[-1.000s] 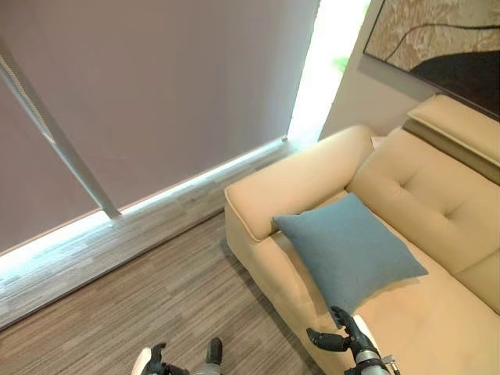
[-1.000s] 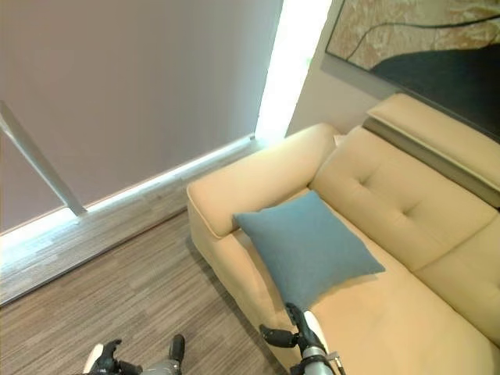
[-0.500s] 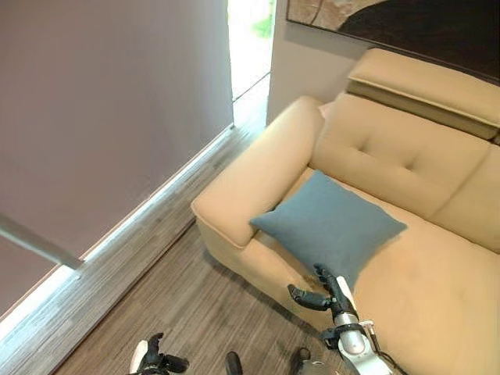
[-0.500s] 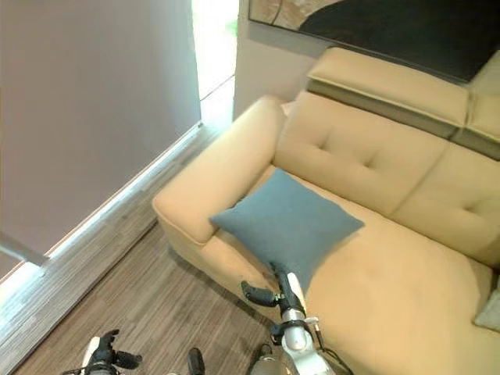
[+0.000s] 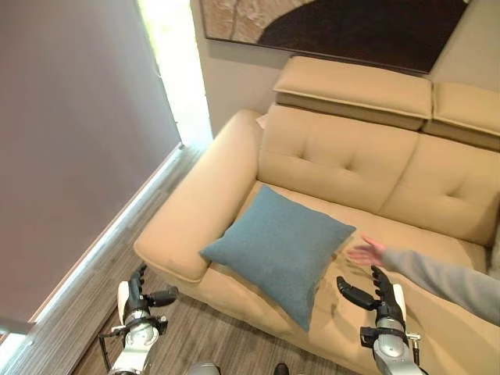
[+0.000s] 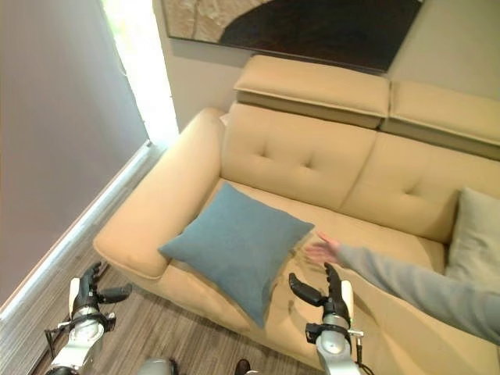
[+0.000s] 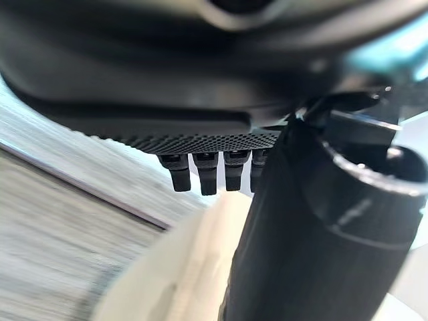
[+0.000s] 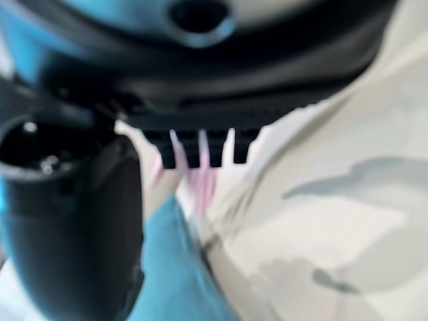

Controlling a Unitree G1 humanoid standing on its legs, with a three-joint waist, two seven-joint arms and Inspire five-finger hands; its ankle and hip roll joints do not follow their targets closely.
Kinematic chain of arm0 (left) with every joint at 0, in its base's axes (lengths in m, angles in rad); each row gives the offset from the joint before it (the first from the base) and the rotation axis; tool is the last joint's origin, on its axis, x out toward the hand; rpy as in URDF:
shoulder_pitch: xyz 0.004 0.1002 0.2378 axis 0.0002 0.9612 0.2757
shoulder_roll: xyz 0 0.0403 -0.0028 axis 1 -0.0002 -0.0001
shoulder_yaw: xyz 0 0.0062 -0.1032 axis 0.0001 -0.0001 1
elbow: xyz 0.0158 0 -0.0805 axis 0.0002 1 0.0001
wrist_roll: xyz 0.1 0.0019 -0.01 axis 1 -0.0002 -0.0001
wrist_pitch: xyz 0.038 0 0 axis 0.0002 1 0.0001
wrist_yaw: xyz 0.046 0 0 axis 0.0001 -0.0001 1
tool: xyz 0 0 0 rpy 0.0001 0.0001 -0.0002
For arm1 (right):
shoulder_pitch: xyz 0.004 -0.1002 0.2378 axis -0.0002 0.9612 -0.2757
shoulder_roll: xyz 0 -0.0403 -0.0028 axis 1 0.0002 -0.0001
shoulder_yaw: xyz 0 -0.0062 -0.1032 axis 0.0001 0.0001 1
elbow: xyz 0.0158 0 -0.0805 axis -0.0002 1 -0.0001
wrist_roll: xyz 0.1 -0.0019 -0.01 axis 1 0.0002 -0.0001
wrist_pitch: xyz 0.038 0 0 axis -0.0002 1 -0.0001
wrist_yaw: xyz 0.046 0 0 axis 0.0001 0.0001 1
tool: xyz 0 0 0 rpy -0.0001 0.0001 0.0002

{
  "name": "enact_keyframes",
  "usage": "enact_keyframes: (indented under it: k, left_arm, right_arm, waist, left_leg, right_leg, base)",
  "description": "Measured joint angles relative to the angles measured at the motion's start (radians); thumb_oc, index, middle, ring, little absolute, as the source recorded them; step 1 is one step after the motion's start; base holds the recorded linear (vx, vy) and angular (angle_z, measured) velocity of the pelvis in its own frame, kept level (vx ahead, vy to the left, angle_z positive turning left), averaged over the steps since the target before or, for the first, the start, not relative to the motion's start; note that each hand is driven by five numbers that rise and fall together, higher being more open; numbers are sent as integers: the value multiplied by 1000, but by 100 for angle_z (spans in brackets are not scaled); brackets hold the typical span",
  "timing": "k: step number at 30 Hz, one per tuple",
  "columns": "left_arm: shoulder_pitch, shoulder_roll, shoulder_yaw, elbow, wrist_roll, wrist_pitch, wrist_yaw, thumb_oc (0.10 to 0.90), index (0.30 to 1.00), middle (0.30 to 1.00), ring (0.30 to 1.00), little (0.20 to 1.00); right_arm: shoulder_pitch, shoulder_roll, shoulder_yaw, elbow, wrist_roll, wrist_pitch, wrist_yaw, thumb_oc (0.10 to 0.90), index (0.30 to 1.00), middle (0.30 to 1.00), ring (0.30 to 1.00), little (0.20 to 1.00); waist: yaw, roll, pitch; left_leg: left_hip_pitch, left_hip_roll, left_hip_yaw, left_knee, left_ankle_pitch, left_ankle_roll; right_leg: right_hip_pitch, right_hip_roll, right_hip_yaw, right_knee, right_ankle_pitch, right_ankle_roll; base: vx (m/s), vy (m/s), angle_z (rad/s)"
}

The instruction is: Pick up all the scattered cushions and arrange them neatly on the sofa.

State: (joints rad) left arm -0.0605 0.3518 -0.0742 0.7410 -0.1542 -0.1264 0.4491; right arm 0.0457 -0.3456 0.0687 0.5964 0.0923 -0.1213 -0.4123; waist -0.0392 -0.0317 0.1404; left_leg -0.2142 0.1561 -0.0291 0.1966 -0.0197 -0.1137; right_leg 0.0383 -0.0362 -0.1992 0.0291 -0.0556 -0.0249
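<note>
A blue cushion [image 5: 280,249] lies flat on the beige sofa [image 5: 344,160], by its left armrest, one corner over the seat's front edge. A grey cushion [image 6: 478,234] leans at the sofa's right end. My right hand [image 5: 381,295] hovers open over the seat's front edge, just right of the blue cushion and holding nothing. Low by the armrest's front corner my left hand [image 5: 137,295] is open and empty. The right wrist view shows the blue cushion [image 8: 164,267] beyond straight fingers [image 8: 200,148].
A person's hand [image 5: 364,252] in a grey sleeve [image 5: 449,277] reaches in from the right, close to the blue cushion's right corner and just beyond my right hand. A wood floor [image 5: 78,328] runs left of the sofa beside a grey blind [image 5: 70,133].
The camera has swung right, so more of the sofa shows. A person's hand has come in from the right. My left hand has risen beside the armrest.
</note>
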Motion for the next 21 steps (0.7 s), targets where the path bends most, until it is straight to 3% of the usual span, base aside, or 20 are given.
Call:
enact_keyframes:
  k: [1, 3, 4, 7, 8, 9, 10, 11, 12, 21]
  left_arm:
    - [0, 2, -2, 1, -1, 2, 0, 800, 900, 900, 900, 900]
    - [1, -4, -28, 1, -1, 2, -1, 800, 900, 900, 900, 900]
    - [-8, 7, -43, 11, -3, 2, -3, 800, 900, 900, 900, 900]
    - [-65, 11, -70, 36, -46, 1, -2, 800, 900, 900, 900, 900]
    - [-86, 16, -89, 42, -56, 1, -8, 800, 900, 900, 900, 900]
    - [-97, 16, -97, 40, -64, 0, -10, 800, 900, 900, 900, 900]
    - [-118, 3, -123, 44, -89, -1, -8, 800, 900, 900, 900, 900]
    - [-151, 4, -140, 55, -124, -4, -2, 518, 476, 476, 476, 476]
    - [-174, 1, -163, 56, -155, -14, -3, 400, 300, 300, 300, 300]
    - [-289, -181, -426, 135, -256, -24, -96, 400, 300, 300, 300, 300]
  right_arm:
    - [-18, -1, -4, 32, 5, -1, -1, 800, 900, 900, 900, 900]
    - [-27, -12, -31, 92, 25, 2, -12, 800, 900, 900, 900, 900]
    - [-39, 0, -37, 139, 41, 8, -16, 800, 900, 900, 900, 900]
    - [-96, 7, -15, 268, 79, 19, -17, 800, 900, 900, 900, 900]
    - [-122, 11, 5, 305, 91, 33, -11, 670, 705, 705, 705, 705]
    - [-124, 20, 12, 301, 94, 43, -5, 670, 705, 705, 705, 705]
    - [-129, 33, 37, 312, 100, 42, -6, 400, 300, 300, 300, 300]
    - [-168, 52, 67, 358, 113, 43, -7, 400, 300, 300, 300, 300]
    - [-208, 80, 69, 380, 128, 45, -35, 400, 300, 300, 300, 300]
    - [-354, 88, 173, 407, 160, 66, -75, 400, 300, 300, 300, 300]
  waist:
    - [-5, 4, 2]
    - [-17, 51, -16]
    - [-31, 37, -26]
    - [-31, 18, -40]
    - [-31, 18, -40]
    - [-32, 19, -40]
    - [-33, 19, -40]
    - [-28, 21, -44]
    - [-30, 23, -45]
    - [-90, 30, -53]
  left_leg:
    - [21, -2, -27, -67, 14, -11]
    - [41, -8, -35, -123, 110, 20]
    - [54, -22, -28, -143, 125, 11]
    - [113, -84, 19, -288, 181, 57]
    - [106, -101, 24, -287, 178, 64]
    - [102, -114, 25, -287, 175, 68]
    - [95, -123, 28, -288, 171, 75]
    - [76, -123, 34, -288, 171, 76]
    - [50, -123, 39, -288, 174, 79]
    - [-63, -88, 82, -288, 187, 74]
  right_leg:
    - [19, 5, 14, -12, -1, 13]
    - [53, 26, 30, -30, -13, 41]
    - [65, 8, 33, -43, -18, 60]
    - [54, -63, 49, -71, -6, 102]
    - [44, -79, 57, -75, -4, 111]
    - [45, -92, 60, -87, 5, 126]
    - [36, -97, 65, -93, 7, 128]
    - [14, -102, 68, -91, 7, 128]
    - [-9, -103, 70, -104, 13, 135]
    - [-140, -72, 122, -120, 48, 128]
  base:
    - [145, 176, -58]
    - [224, 195, -35]
    - [268, 218, -3]
    - [90, 112, -11]
    - [-31, 61, -15]
    - [-57, 70, -3]
    - [-113, 58, -5]
    - [-98, 39, -9]
    - [-104, 40, -18]
    - [-58, -4, -20]
